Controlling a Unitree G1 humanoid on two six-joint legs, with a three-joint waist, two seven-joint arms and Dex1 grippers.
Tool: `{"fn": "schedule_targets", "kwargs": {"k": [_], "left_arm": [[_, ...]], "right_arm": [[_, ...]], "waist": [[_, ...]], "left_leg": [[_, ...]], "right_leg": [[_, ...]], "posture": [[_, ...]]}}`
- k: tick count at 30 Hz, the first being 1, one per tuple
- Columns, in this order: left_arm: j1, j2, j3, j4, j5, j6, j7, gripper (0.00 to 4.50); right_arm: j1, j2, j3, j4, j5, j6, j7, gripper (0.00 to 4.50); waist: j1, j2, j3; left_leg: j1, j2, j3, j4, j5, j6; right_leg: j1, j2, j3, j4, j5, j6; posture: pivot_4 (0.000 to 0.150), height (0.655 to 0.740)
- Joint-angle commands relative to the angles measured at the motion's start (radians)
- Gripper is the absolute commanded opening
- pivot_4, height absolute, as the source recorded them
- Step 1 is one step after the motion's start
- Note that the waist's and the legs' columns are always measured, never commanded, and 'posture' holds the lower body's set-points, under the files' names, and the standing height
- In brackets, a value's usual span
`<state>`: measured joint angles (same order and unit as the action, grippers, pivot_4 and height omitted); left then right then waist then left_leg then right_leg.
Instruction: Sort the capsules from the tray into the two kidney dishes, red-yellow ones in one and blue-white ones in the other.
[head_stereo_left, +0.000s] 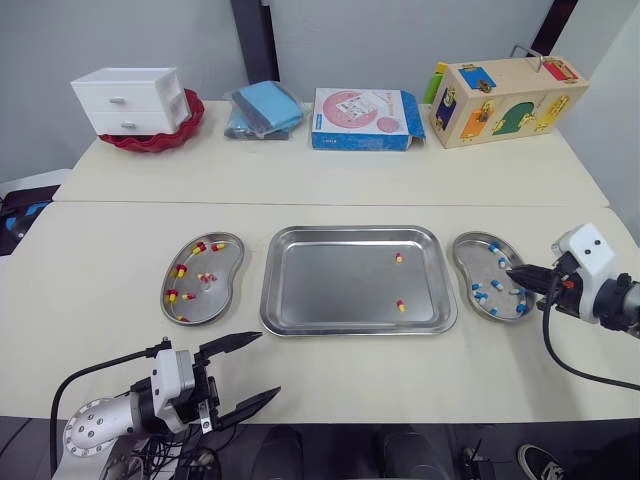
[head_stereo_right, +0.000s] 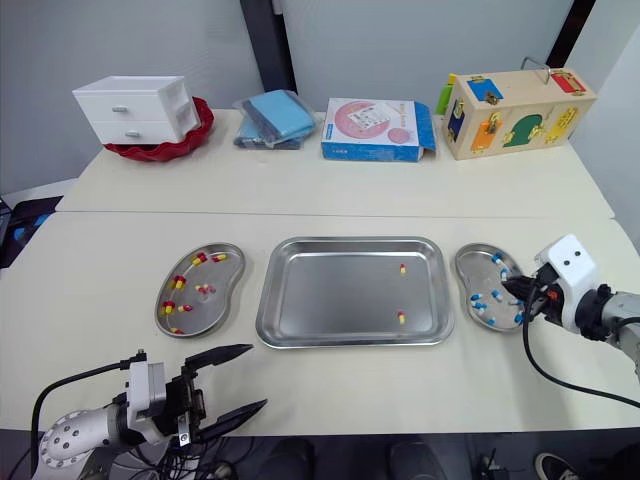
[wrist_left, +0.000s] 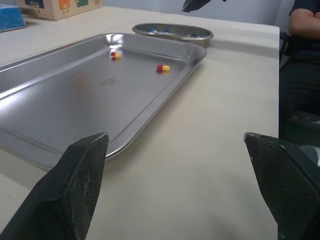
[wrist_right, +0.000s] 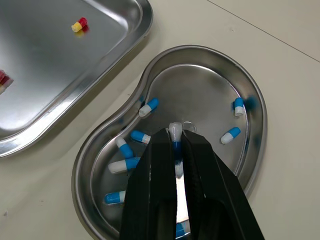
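— While the right gripper is hanging over the right dish, what is it carrying?

— It is pinching a blue-white capsule between its fingertips. The jaws are closed onto it and its long axis is running along the fingers. The dish directly beneath the jaws is holding other blue-white capsules, so the drop looks like a matter of parting the fingers where they are.

— And the left gripper?

— It is waiting at the table's near edge, short of the tray, with jaws spread wide and nothing between them.

— What is lying in the tray?

— Two red-yellow capsules. Both are ahead of the left jaws but across the tray's whole floor from them. They are sitting much nearer the right jaws, just past the tray's rim. In the left wrist view, the closer capsule seems to be lying with its long axis running from one finger towards the other. Those jaws would likely be closing on its ends unless the wrist turns.

— So which arm is better placed?

— The right one for reaching, by my reading. But the left dish, which is collecting the red-yellow ones, is lying close beside the left jaws and well apart from the right.
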<state>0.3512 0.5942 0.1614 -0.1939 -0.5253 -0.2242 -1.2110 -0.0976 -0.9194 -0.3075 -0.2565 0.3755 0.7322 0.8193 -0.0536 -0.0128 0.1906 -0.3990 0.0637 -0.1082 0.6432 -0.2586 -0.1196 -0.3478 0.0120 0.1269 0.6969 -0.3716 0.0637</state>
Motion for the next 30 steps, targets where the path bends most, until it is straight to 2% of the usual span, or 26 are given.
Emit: {"fn": "schedule_targets", "kwargs": {"k": [1,5,7,10,16,20,26,30], "left_arm": [[0.004,0.002,0.002,-0.012,-0.005,-0.010,-0.005,4.50],[0.005,0.005,0.006,-0.014,-0.005,-0.009,-0.003,4.50],[0.006,0.006,0.006,-0.016,-0.004,-0.007,-0.002,4.50],[0.007,0.006,0.004,-0.020,-0.004,-0.004,0.000,4.50],[0.005,0.005,0.003,-0.020,-0.003,-0.004,0.000,4.50],[0.008,0.007,0.006,-0.024,-0.002,0.000,0.005,4.50],[0.016,0.017,0.023,-0.027,-0.005,0.016,0.017,4.50],[0.015,0.026,0.033,-0.026,-0.009,0.024,0.022,4.50]], "right_arm": [[-0.016,-0.005,-0.009,0.011,-0.011,-0.030,-0.015,0.01],[-0.018,-0.006,-0.003,0.015,-0.007,-0.038,-0.021,0.01],[-0.015,-0.008,-0.002,0.014,-0.004,-0.043,-0.019,0.68],[-0.008,-0.010,-0.002,0.014,-0.005,-0.048,-0.018,1.39],[0.005,-0.014,-0.021,0.011,0.001,-0.050,-0.012,3.09],[0.078,-0.028,-0.083,-0.011,0.027,-0.085,0.049,4.43],[0.293,-0.009,-0.219,-0.110,0.112,-0.213,0.246,4.47],[0.415,0.043,-0.267,-0.193,0.161,-0.282,0.314,4.47]], "waist": [[0.000,0.000,0.000],[0.001,0.000,0.000],[0.001,0.000,0.000],[0.001,0.000,0.000],[0.001,0.000,0.000],[0.004,0.000,0.000],[0.019,0.000,0.000],[0.021,0.000,0.000]], "left_leg": [[0.000,0.000,0.000,0.000,0.000,0.000],[0.000,0.000,0.000,0.000,0.000,0.000],[0.000,0.000,0.000,0.000,0.000,0.000],[0.000,0.000,0.000,0.000,0.000,0.000],[0.000,0.000,0.000,0.000,0.000,0.000],[0.000,0.000,0.000,0.000,0.000,0.000],[0.001,0.000,-0.001,0.000,0.000,0.000],[0.005,0.000,-0.001,0.000,0.000,0.000]], "right_leg": [[0.000,0.000,0.000,0.000,0.000,0.000],[0.000,0.000,0.000,0.000,0.000,0.000],[0.000,0.000,0.000,0.000,0.000,0.000],[0.000,0.000,0.000,0.000,0.000,0.000],[0.000,0.000,0.000,0.000,0.000,0.000],[0.001,0.000,0.000,0.000,0.000,0.000],[0.003,0.000,-0.001,0.000,0.000,0.000],[0.007,0.000,-0.001,-0.001,0.000,0.000]], "posture": [[0.150,0.7400],[0.150,0.7400],[0.150,0.7400],[0.150,0.7400],[0.150,0.7400],[0.150,0.7400],[0.150,0.7400],[0.150,0.7400]]}}
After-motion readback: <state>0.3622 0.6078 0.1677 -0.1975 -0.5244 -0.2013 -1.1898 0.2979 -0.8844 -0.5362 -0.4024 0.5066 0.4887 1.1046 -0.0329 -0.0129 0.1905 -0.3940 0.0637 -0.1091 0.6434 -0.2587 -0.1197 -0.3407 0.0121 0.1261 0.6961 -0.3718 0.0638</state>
